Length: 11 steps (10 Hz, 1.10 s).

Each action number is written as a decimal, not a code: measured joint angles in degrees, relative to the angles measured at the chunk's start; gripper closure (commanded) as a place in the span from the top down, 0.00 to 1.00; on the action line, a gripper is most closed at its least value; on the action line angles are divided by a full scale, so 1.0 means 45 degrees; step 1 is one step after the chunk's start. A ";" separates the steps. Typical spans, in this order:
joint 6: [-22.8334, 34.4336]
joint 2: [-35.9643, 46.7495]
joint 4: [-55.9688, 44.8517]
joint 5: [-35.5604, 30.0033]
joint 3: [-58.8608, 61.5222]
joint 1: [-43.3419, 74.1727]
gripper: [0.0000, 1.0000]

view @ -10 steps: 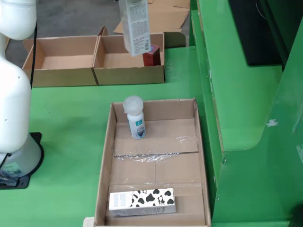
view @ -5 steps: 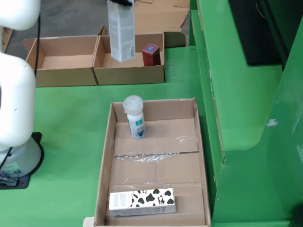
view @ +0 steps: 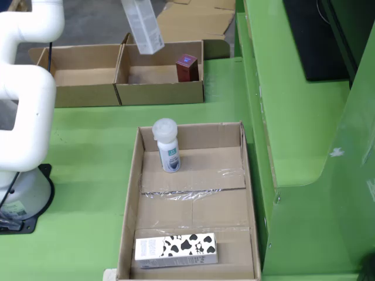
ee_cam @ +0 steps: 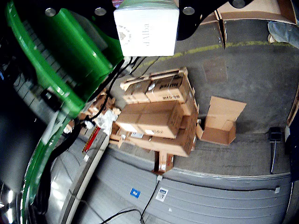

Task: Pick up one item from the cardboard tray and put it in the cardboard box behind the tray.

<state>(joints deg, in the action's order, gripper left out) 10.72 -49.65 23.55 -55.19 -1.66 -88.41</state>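
Tray (view: 133, 193): one bottle (view: 167, 146) (upright); one carton (view: 176, 249)

"d'Alba" on white carton (ee_cam: 147, 30)

Stacked cartons (ee_cam: 159, 116) on a pallet; green table (view: 88, 146) at left.

A warehouse: stacked cartons (ee_cam: 156, 116) on concrete floor (ee_cam: 247, 70), green workbench (view: 88, 140).
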 measured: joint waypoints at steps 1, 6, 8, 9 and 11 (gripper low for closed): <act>-0.1427 -0.2618 0.1073 0.0020 -0.0020 0.1387 0.00; -0.0333 -0.4571 0.1133 -0.0020 -0.0020 0.3456 0.00; 0.0020 -0.4787 0.1153 -0.0040 0.0018 0.3593 0.00; -0.0040 -0.5000 0.1191 -0.0040 0.0058 0.3749 0.00; -0.0196 -0.5020 0.1191 -0.0040 0.0078 0.3789 0.00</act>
<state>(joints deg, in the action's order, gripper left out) 9.84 -72.24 28.91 -55.37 -1.31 -71.36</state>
